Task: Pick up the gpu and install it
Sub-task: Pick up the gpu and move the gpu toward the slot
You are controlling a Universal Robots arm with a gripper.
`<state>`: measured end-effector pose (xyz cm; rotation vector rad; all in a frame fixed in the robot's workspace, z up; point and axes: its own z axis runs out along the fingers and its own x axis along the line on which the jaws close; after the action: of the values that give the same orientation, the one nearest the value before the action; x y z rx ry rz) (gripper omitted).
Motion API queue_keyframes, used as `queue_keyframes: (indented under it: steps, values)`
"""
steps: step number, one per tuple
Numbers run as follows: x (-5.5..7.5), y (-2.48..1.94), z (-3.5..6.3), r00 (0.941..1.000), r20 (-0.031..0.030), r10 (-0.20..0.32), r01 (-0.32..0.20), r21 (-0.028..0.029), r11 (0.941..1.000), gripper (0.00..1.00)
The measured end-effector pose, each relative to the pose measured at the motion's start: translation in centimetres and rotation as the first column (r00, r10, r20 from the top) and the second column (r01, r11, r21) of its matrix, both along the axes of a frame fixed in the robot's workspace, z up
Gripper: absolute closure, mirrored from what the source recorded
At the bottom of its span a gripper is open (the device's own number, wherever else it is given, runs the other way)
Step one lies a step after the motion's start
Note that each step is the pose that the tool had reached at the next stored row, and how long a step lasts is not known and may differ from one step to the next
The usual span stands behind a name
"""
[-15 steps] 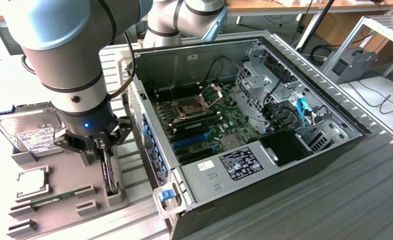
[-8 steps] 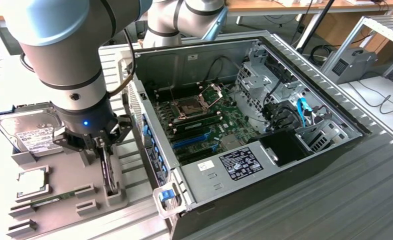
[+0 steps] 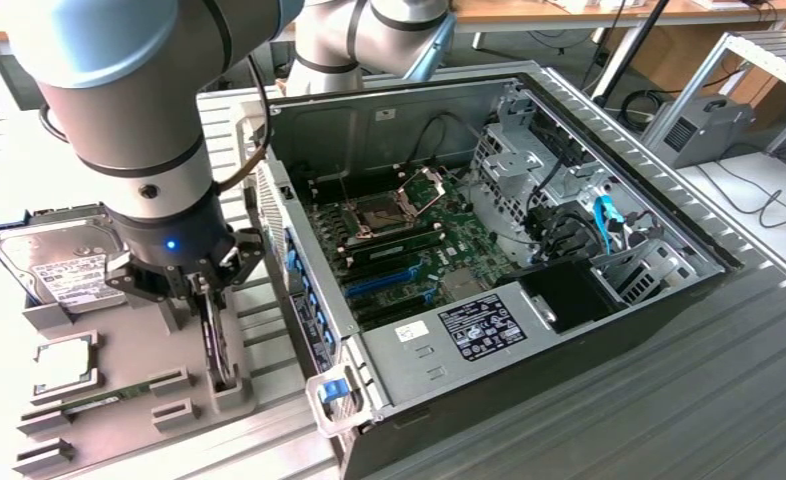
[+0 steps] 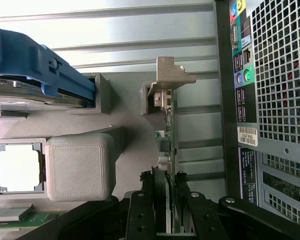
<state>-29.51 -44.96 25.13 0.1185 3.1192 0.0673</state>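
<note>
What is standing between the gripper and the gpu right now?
Nothing visible stands between them. The gripper is right at the gpu, which stands edge-on in the grey holder beside the open computer case.

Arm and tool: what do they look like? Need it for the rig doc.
The arm is built from thick silver-grey cylindrical links with light blue joint caps. A black cable runs down beside it. The wrist section is black and carries a small lit blue dot. The tool is black, with two jointed fingers fastened by silver-headed pivots. One inner pad looks ribbed.
</note>
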Motion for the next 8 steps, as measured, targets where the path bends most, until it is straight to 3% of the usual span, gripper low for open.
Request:
queue_keyframes:
  steps: [8]
  values:
    - [0.0,0.0,0.15,1.0,0.0,0.0,0.0,0.0,1.0,0.71]
